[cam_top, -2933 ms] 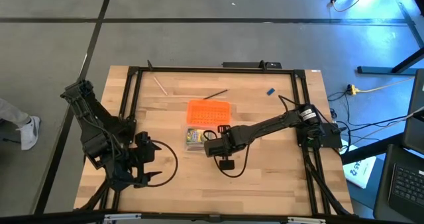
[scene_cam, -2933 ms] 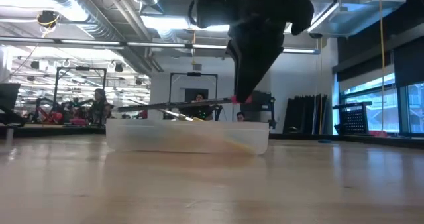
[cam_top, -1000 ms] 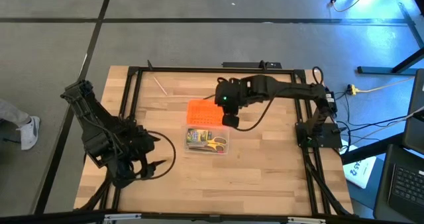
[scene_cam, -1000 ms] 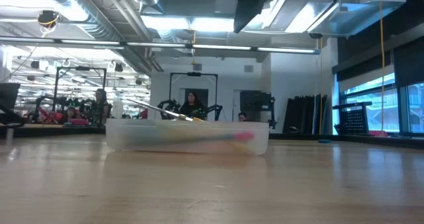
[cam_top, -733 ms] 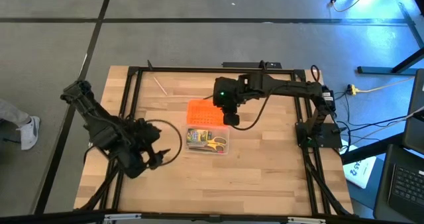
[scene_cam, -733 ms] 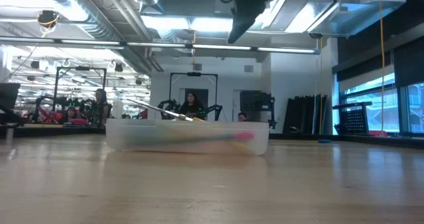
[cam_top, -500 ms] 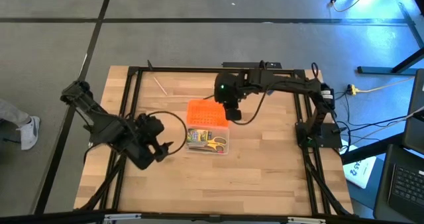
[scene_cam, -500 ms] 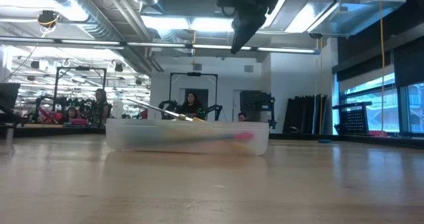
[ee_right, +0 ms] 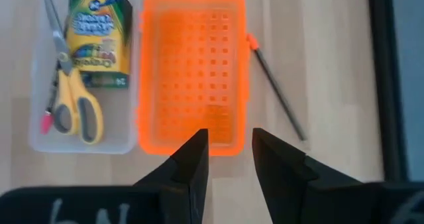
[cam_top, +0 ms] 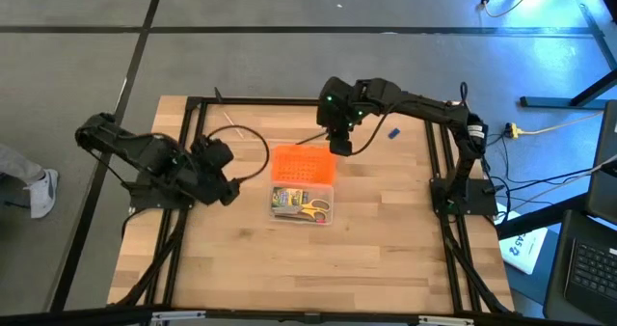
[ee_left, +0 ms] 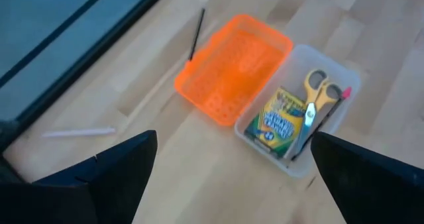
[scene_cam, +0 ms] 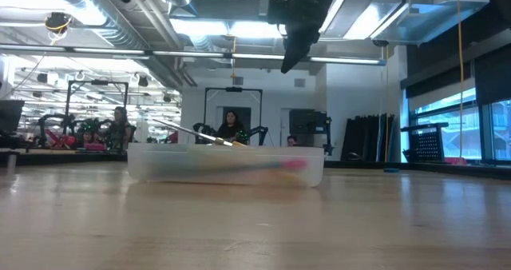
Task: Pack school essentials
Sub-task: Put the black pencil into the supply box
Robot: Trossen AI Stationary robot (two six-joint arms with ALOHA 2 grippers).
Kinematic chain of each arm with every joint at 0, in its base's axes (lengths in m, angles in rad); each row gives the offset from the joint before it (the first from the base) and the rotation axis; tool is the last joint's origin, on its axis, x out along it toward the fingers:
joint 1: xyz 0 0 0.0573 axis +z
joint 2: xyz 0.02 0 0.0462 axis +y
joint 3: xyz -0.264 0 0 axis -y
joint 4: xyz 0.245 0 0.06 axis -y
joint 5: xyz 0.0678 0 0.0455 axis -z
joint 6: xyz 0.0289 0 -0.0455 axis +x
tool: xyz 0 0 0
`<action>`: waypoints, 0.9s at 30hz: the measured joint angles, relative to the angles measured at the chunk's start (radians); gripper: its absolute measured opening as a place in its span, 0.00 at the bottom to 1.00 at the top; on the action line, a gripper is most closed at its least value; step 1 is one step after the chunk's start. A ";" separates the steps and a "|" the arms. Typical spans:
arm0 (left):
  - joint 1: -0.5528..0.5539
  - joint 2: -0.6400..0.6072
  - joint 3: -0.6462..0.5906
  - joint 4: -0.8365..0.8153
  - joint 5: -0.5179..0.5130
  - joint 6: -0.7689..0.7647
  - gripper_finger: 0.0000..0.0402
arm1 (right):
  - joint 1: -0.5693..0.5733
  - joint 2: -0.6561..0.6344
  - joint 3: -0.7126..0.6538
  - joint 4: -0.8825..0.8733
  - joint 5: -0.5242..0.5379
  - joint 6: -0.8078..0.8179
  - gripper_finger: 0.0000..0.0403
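A clear box [cam_top: 302,206] stands mid-table. In it lie a green-yellow crayon box [ee_right: 99,42], yellow-handled scissors [ee_right: 73,105] and a red-tipped pencil [ee_left: 324,121]. Its orange lid [cam_top: 302,164] lies flat on the box's far side. My right gripper [cam_top: 341,147] hangs open, with nothing between its fingers, high above the lid's far edge [ee_right: 228,136]. My left gripper [cam_top: 229,189] is wide open and held high, left of the box, looking down on it [ee_left: 233,139]. A dark pencil [cam_top: 313,136], a pale pencil [cam_top: 231,123] and a tiny blue piece [cam_top: 393,131] lie on the table farther back.
A black frame [cam_top: 193,104] runs around the tabletop. Bare wood lies near and right of the box. In the low view a thin stick [scene_cam: 192,132] pokes up over the box's rim [scene_cam: 226,152], and people stand in the room behind.
My left gripper has swung from the near left corner toward the far edge and risen a little, turning toward the box and staying wide open. My right gripper has gone from over the lid toward the table's far edge, rising. The box has kept still, but the red-tipped pencil has been let down into it.
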 joint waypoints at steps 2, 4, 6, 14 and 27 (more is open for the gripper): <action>0.019 -0.012 0.000 0.034 0.000 0.051 0.98 | -0.012 0.000 0.000 0.009 -0.015 -0.051 0.30; 0.040 -0.018 0.000 0.061 0.000 0.088 0.98 | -0.022 0.000 0.000 0.019 -0.014 -0.101 0.30; 0.063 -0.018 0.000 0.069 0.000 0.108 0.98 | -0.037 0.000 0.000 0.025 -0.016 -0.161 0.30; 0.159 -0.018 0.000 0.080 -0.005 0.109 0.98 | -0.153 0.060 0.000 0.043 -0.129 -0.405 0.30; 0.317 -0.018 0.000 0.083 -0.010 0.107 0.98 | -0.208 0.214 0.000 0.078 -0.140 -0.736 0.30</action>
